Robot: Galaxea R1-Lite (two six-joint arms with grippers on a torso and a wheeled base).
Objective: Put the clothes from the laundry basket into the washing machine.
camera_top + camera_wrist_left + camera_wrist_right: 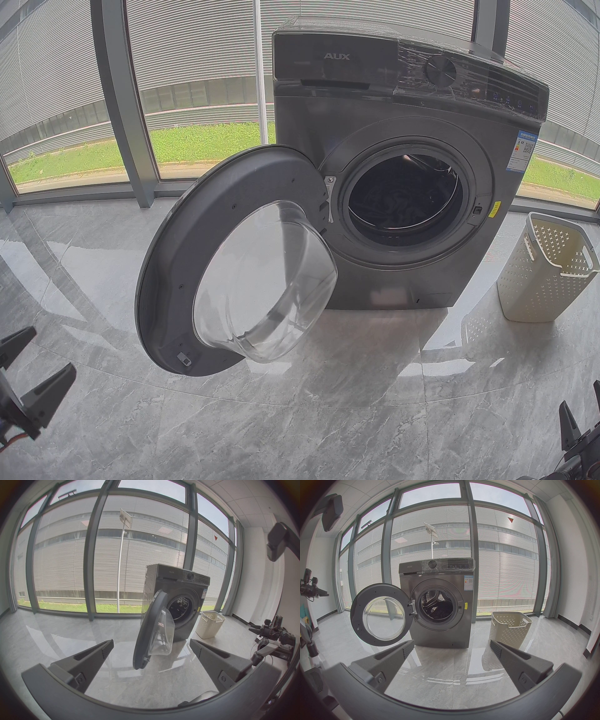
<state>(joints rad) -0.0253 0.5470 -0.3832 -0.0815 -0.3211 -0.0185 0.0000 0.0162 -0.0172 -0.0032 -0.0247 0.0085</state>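
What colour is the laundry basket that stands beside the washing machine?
The laundry basket is cream-white, its walls dotted with small holes; the head view shows it best.

Glossy grey marble-look floor (350, 412) down here, throwing back the daylight. Tall windows (503, 567) run floor to ceiling between dark frames (122, 100). Outside stand a grey slatted building (62, 567), a strip of green grass (200, 140) at its foot (bright day out there) and a lamp post (120, 567). White tiled ceiling (250, 505), white wall (578, 573), dark skirting (572, 623).
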